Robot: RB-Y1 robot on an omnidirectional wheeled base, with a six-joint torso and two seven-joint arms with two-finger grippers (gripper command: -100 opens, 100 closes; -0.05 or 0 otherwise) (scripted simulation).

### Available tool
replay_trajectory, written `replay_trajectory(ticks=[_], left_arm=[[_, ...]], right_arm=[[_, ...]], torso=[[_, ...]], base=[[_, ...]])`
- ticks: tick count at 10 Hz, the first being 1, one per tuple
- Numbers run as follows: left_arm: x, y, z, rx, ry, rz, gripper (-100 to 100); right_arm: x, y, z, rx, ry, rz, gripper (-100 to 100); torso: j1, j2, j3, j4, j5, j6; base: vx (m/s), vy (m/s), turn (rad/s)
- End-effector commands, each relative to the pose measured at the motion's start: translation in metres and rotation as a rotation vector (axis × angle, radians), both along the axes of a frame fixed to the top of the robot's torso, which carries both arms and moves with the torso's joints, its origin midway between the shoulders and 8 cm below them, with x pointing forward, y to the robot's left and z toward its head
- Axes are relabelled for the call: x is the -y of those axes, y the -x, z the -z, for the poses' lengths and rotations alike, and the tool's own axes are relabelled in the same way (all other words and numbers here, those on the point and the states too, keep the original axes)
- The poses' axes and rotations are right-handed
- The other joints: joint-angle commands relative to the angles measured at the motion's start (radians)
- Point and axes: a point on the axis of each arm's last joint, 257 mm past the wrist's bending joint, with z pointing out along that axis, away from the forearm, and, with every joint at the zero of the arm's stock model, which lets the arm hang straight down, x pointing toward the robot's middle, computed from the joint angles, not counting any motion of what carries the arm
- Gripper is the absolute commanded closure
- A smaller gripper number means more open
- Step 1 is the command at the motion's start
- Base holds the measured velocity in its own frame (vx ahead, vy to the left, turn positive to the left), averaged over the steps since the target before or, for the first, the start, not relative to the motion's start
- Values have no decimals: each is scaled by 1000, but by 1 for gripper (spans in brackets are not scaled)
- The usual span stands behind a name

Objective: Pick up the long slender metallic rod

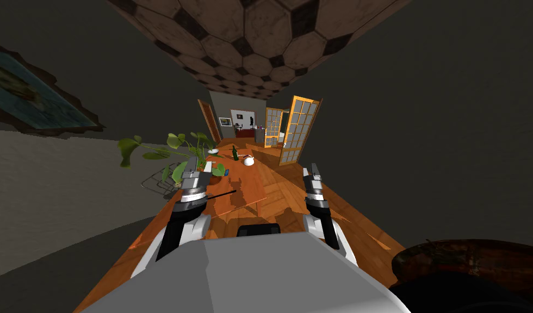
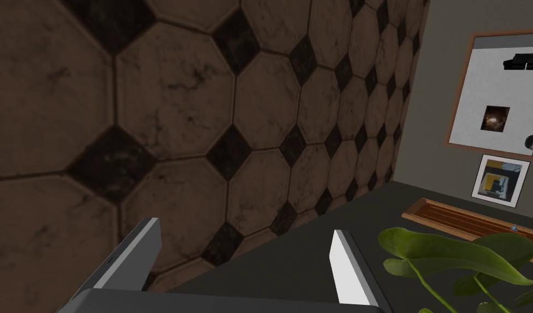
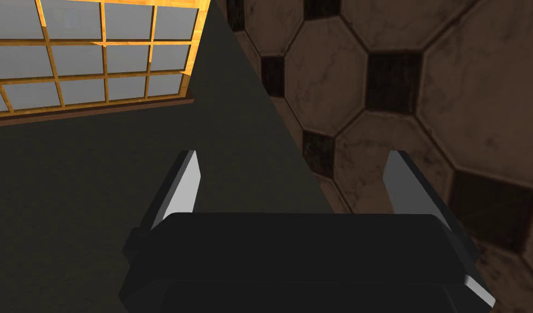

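A thin dark rod point(image 1: 223, 193) lies flat across the near end of the long orange wooden table point(image 1: 252, 187). My left gripper point(image 1: 199, 170) is raised just left of the rod, above the table's near left corner. Its fingers point(image 2: 344, 266) stand open with nothing between them. My right gripper point(image 1: 313, 171) is raised to the right of the table, over the wooden floor. It is open and empty too, with its fingers point(image 3: 185, 185) wide apart.
A leafy green plant point(image 1: 175, 149) stands at the table's left side by my left gripper, with a wire rack point(image 1: 155, 183) beside it. Farther along the table are a green bottle point(image 1: 234, 154), a white teapot point(image 1: 249, 161) and a white bowl point(image 1: 213, 151). Orange glazed doors point(image 1: 299, 130) stand open beyond.
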Motion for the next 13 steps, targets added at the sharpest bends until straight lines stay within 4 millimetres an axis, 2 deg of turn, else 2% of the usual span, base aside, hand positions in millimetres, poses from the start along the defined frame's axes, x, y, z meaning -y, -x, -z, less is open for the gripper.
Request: replay_trajectory(ticks=[1, 2, 3, 6, 7, 8, 9, 10, 11, 12, 13], left_arm=[[0, -12, 13, -48, -12, 23, -100], [-1, -20, 22, -77, -11, 33, -100], [-1, -20, 22, -77, -11, 33, -100], [-10, -50, 58, -196, 9, 59, -100], [-10, -50, 58, -196, 9, 59, -100], [-14, -61, 73, -244, 20, 65, -100], [-14, -61, 73, -244, 20, 65, -100], [-19, -72, 88, -294, 33, 71, -100], [-19, -73, 89, -296, 34, 71, -100], [-24, -84, 106, -351, 48, 75, -100], [-24, -84, 106, -351, 48, 75, -100]], right_arm=[[0, 0, 0, 0, 0, 0, 0], [0, 0, 0, 0, 0, 0, 0], [0, 0, 0, 0, 0, 0, 0], [0, 0, 0, 0, 0, 0, 0], [0, 0, 0, 0, 0, 0, 0], [0, 0, 0, 0, 0, 0, 0], [0, 0, 0, 0, 0, 0, 0], [0, 0, 0, 0, 0, 0, 0], [0, 0, 0, 0, 0, 0, 0], [0, 0, 0, 0, 0, 0, 0], [0, 0, 0, 0, 0, 0, 0]], torso=[[0, 0, 0, 0, 0, 0], [1, 1, 0, 0, 0, 0], [3, 1, 1, 0, 1, 0], [3, 1, 0, 0, 1, 0], [3, 2, 1, 0, 1, 0], [3, 2, 1, 0, 1, 0], [2, 1, 1, 0, 1, 0], [2, 1, 1, 0, 1, 0], [2, 1, 1, 0, 1, 0], [2, 1, 1, 0, 1, 0], [3, 1, 1, 0, 1, 0]], base=[[-11, 15, -79], [-23, 36, -80], [-20, 31, -28], [-24, 33, -90], [-29, 33, -31], [-19, 31, -69], [-17, 23, -40], [-20, 30, -73], [-23, 25, -55], [-31, 31, -73], [-31, 31, -54]])
